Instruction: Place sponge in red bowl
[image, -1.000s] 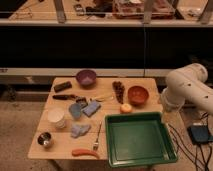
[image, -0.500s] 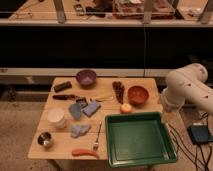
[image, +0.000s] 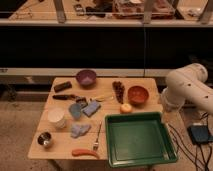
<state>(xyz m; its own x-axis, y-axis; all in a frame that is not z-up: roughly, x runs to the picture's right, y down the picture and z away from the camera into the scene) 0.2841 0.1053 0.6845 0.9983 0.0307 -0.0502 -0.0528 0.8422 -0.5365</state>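
The sponge, a small light blue block, lies flat near the middle of the wooden table. The red bowl stands to its right near the table's far right side, and nothing shows inside it. My white arm is folded up off the table's right edge, just right of the red bowl. The gripper itself shows faintly below that arm's end, pointing down at the table's right edge.
A big green tray fills the front right. A purple bowl sits at the back. Around the sponge are a darker blue rounded piece, a pale rag, a white cup, a metal cup, a fork and an orange fruit.
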